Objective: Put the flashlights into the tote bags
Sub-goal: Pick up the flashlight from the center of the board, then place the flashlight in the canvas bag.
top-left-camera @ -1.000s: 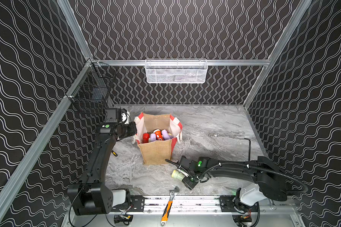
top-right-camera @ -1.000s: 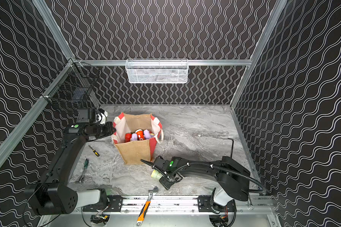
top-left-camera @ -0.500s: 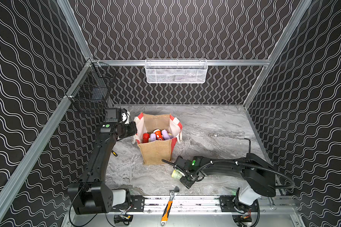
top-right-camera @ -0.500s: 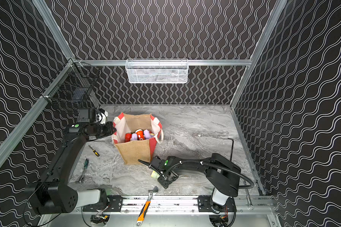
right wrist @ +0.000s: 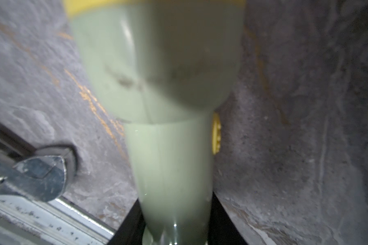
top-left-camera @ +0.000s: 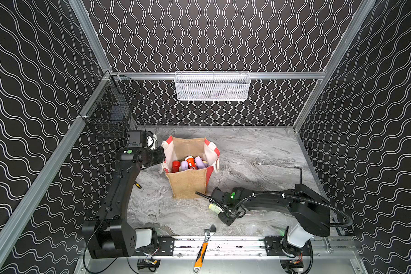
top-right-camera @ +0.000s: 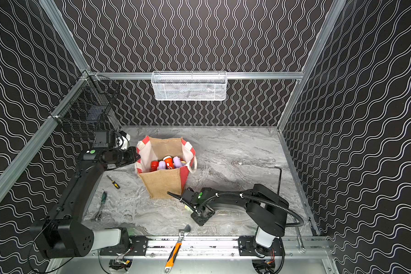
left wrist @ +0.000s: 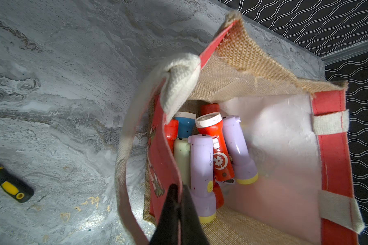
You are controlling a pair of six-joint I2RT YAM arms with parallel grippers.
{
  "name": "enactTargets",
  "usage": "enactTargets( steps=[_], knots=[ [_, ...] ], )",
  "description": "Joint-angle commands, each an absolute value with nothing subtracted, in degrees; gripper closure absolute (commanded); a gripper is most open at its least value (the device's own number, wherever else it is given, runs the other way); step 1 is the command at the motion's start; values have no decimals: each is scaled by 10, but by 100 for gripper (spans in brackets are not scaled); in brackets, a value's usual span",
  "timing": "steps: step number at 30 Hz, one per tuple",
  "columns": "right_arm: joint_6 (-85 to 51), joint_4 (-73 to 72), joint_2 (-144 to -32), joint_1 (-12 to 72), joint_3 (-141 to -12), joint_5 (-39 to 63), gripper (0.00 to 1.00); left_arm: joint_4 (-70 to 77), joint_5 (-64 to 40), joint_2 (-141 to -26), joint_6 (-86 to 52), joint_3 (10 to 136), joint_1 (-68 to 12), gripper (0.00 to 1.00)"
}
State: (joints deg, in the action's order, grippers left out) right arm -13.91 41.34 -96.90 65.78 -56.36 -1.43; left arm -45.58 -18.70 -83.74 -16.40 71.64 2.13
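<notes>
You are clamping the green flashlight (right wrist: 168, 159) in your right claw (top-left-camera: 219, 211); lift above the bag (left wrist: 253, 61) rim your left claw (left wrist: 178, 188) is pinching.

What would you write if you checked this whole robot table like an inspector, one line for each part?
Surface: grey marbled table, dry, some marks.
Job's things: tote bag upright and open; red, lilac and blue flashlights inside; one pale green flashlight outside, in front of the bag.
Clutter: orange-handled adjustable wrench, yellow-black screwdriver, green-handled tool, black hex key.
Grippers: left tool shut on the tote bag's side wall; right tool shut on the pale green flashlight's handle.
Cables: black ribbed hose along the right arm.
Surroundings: white mesh basket and black wire basket hang on the frame.
</notes>
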Motion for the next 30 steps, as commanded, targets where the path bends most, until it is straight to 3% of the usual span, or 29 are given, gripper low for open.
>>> enactTargets(
  steps=[1, 7, 18, 24, 30],
  knots=[
    [-149, 431, -955, 647, -565, -33, 60, -434, -219, -841, -177, 709, 26, 95],
    [-166, 420, -874, 612, -562, -21, 61, -417, -272, -843, -193, 703, 40, 95],
    [-160, 379, -711, 526, -625, -14, 60, -432, -235, -820, -186, 709, 70, 93],
    [-140, 343, -704, 507, -680, -5, 60, -431, -238, -817, -183, 702, 70, 93],
    [-145, 208, -753, 491, -738, 57, 60, -428, -248, -817, -185, 701, 70, 94]
  ],
)
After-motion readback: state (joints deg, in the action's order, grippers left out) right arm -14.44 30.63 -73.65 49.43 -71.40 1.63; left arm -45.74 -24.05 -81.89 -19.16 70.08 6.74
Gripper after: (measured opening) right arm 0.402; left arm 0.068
